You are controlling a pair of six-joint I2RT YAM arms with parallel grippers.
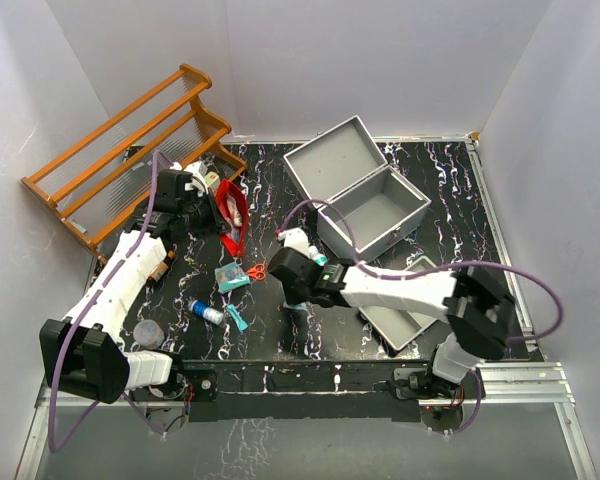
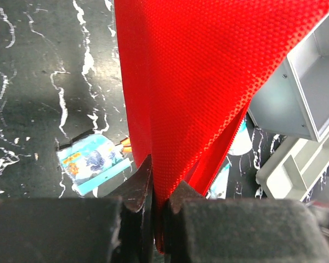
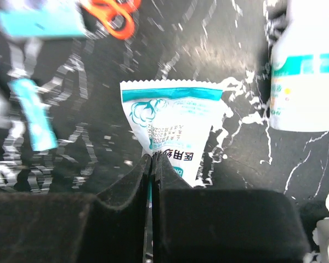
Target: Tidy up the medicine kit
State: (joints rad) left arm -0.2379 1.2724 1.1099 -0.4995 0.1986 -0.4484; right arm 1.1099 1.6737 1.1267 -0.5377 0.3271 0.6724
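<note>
Light-grey metal forms the medicine kit (image 1: 375,215), which stands open at the back of the black marbled desk (image 1: 450,200) with its lid tilted back. Left of the kit, the left tool (image 2: 156,192) is clamped on a hanging piece of red mesh fabric (image 2: 208,82). In front of the kit's left corner, the right tool (image 3: 152,164) is pinched onto the bottom corner of a white-and-teal sachet (image 3: 172,118), and a white bottle (image 3: 304,71) lies nearer the kit.

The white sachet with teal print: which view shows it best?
The right wrist view: the sachet is close and central, pinched in the right tool. Top view: the right arm covers it. Left wrist view: the red pouch fills the middle of it.
</note>
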